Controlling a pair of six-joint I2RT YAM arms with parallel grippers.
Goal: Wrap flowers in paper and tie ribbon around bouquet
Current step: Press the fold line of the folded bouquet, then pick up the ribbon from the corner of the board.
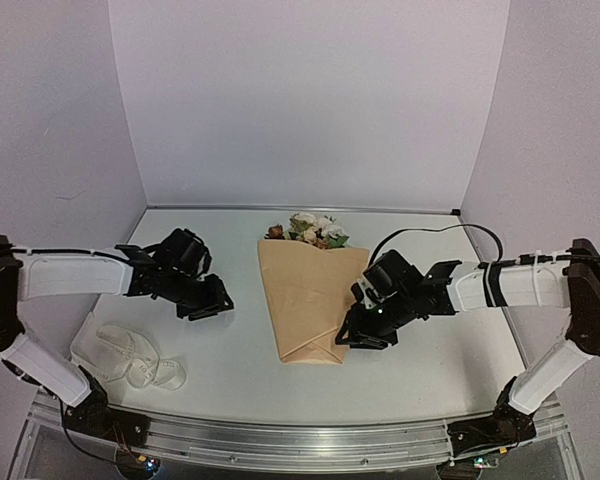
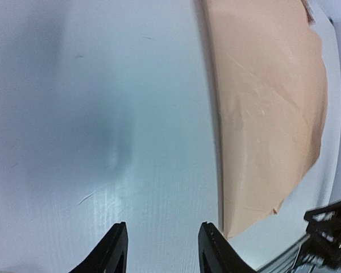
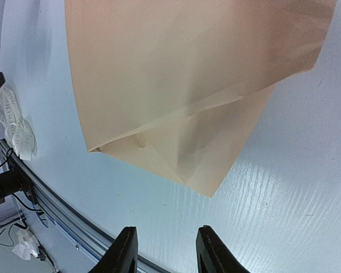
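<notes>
The bouquet is laid mid-frame on the table, with the flowers toward the upper edge. Bare table is left between its left paper edge and the left gripper, whose fingers are parted and empty. The right gripper, likewise parted on nothing, is set just beside the lower right edge. The ribbon is heaped at lower left. The layered folds at the narrow tip are shown clearly only in the right wrist view.

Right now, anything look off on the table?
Mostly tidy. The ribbon lies in a crumpled heap at the near-left corner, apart from the bouquet, which has nothing tied around it. The paper looks loosely folded at the narrow end, flaps gaping slightly.
</notes>
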